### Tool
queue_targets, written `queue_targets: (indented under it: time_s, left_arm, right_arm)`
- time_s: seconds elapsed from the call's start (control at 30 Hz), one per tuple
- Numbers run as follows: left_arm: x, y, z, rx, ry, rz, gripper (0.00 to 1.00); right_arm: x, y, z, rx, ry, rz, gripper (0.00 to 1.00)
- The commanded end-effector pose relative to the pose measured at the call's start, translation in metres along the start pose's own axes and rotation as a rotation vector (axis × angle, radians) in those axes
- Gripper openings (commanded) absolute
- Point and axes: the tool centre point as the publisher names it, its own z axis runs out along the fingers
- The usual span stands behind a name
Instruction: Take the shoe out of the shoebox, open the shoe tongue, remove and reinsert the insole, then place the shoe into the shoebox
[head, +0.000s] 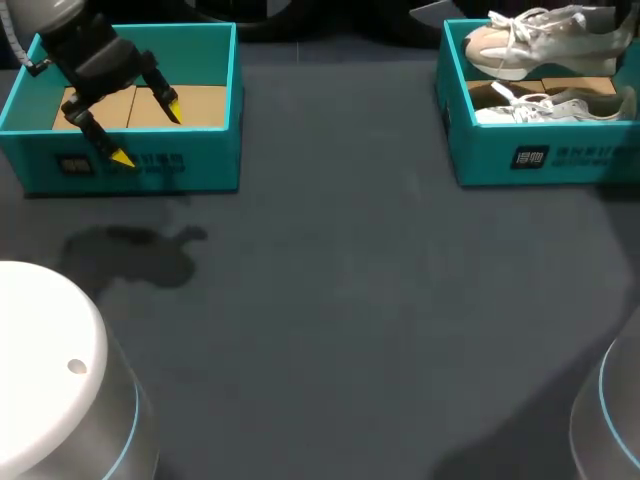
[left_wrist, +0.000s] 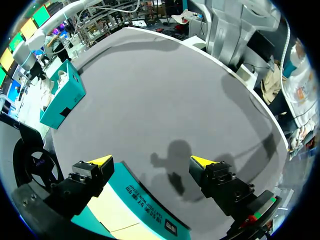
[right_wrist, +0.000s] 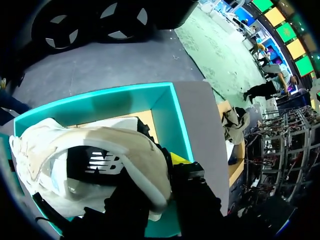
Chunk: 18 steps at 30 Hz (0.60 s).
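Gripping a cream-and-tan, white-laced shoe (head: 540, 45), right hand (right_wrist: 161, 170) holds it above teal shoebox (head: 560, 160); left hand (head: 147, 132) gapes wide, empty.

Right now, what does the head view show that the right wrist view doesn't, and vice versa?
Only the head view: my left arm, jaws open above the left shoebox. Only the right wrist view: my right jaws, shut on the lifted shoe, one yellow tip showing, and the shoe's dark inside. Both: that shoe and the right shoebox under it.
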Motion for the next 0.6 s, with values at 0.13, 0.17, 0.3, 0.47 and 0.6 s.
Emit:
queue_targets:
  time_s: [0.13,0.17,0.3,0.47,0.6]
  left_arm:
    - [0.0,0.0,0.0,-0.001,0.002,0.001,1.0]
    - [0.0,0.0,0.0,-0.001,0.002,0.001,1.0]
    - [0.0,0.0,0.0,-0.001,0.002,0.001,1.0]
    - [0.0,0.0,0.0,-0.001,0.002,0.001,1.0]
    - [0.0,0.0,0.0,-0.001,0.002,0.001,1.0]
  right_arm:
    - [0.0,-0.002,0.01,0.014,-0.012,0.008,0.0]
    - [0.001,-0.002,0.012,0.016,-0.017,0.009,0.0]
    - [0.004,-0.005,0.019,0.025,-0.029,0.009,0.0]
    - [0.013,-0.001,0.024,0.028,-0.058,0.003,0.0]
    - [0.02,0.002,0.031,0.032,-0.074,-0.004,0.0]
